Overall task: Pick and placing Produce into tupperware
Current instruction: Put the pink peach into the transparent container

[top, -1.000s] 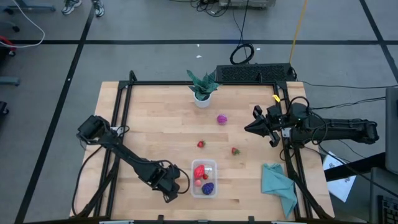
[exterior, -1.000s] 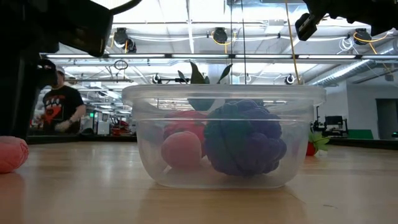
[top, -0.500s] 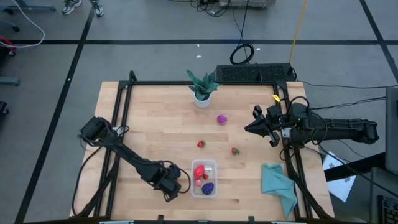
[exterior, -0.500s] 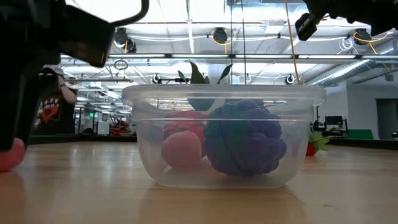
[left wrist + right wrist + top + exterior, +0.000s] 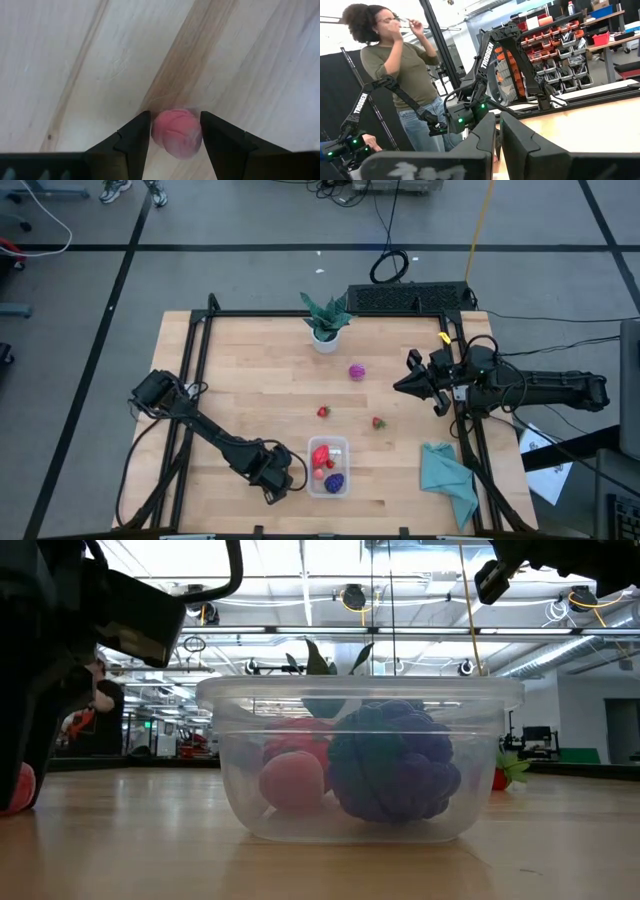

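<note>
Pink and round, a small toy fruit (image 5: 176, 132) sits on the wood directly between the two dark fingers (image 5: 132, 142) of the left gripper (image 5: 291, 479), which stand part open on either side of it while it rests on the table. Just beside that gripper, on the side toward the right arm, stands the small clear rectangular plastic tupperware (image 5: 329, 467), holding a red piece, a pinkish ball (image 5: 292, 781) and a dark purple knobbly berry (image 5: 392, 762). Farther from the left gripper, out on the open boards, lie two small red strawberries (image 5: 323, 412) and a magenta round fruit (image 5: 357, 371), well apart from one another. The right gripper (image 5: 401, 385) hangs at the far side edge of the table, its fingers pressed together on nothing. Near it a crumpled teal cloth (image 5: 447, 475) lies at the table's corner. The pale wooden plank table (image 5: 250, 380) has a black frame, and a green potted plant in a white pot (image 5: 325, 322) stands at its back edge. Beyond the table, the right wrist view shows a person (image 5: 402, 75) standing among other dark robot arms and shelving.
</note>
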`<state>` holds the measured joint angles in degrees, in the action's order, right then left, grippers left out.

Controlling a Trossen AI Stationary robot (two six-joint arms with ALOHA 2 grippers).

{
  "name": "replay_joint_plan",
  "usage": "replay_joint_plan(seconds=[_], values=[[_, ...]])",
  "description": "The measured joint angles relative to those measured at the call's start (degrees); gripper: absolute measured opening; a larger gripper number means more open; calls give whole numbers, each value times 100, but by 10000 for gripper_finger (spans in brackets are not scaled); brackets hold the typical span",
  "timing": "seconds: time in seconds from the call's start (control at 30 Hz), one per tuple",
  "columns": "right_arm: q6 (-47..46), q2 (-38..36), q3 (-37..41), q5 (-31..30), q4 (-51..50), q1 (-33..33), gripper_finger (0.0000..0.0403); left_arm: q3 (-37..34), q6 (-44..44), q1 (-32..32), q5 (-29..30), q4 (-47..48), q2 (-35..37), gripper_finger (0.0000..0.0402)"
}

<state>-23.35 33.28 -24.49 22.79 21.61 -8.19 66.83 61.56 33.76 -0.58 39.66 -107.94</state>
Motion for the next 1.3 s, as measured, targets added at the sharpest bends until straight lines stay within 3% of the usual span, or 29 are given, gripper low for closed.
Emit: replay_joint_plan(seconds=[0.27,0.57,1.3], values=[[0,0,0,0,0,0,18,-2,-22,-2,-33,0,-5,179],[0,0,0,0,-1,-1,18,-4,-13,-2,-37,11,-7,117],[-2,1,0,0,-2,0,18,425,-311,-118,-125,284,7,120]])
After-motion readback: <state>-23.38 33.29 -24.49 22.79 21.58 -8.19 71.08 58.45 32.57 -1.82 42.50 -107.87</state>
